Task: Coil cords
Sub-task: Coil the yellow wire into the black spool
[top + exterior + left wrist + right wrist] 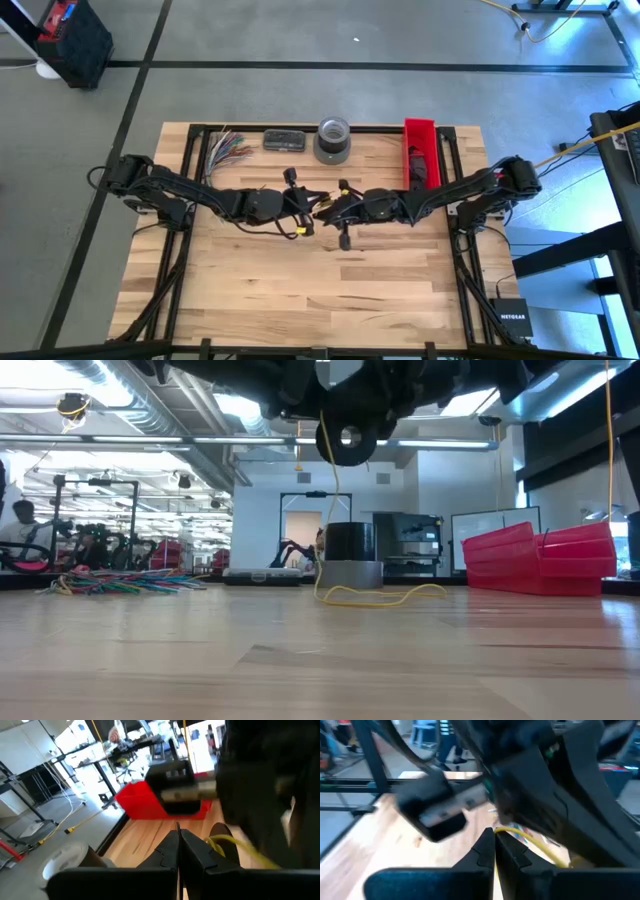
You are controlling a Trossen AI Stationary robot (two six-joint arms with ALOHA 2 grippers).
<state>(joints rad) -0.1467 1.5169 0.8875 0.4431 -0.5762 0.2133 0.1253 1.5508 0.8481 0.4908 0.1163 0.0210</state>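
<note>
Yellow cord [372, 596] hangs from our two arms and curls on the wooden table [300, 290]. Our left gripper [178, 851] has its fingers pressed together. Our right gripper [494, 845] pinches the cord tight. We think the cord is light, soft and floppy, so hold it near the loose end.
</note>
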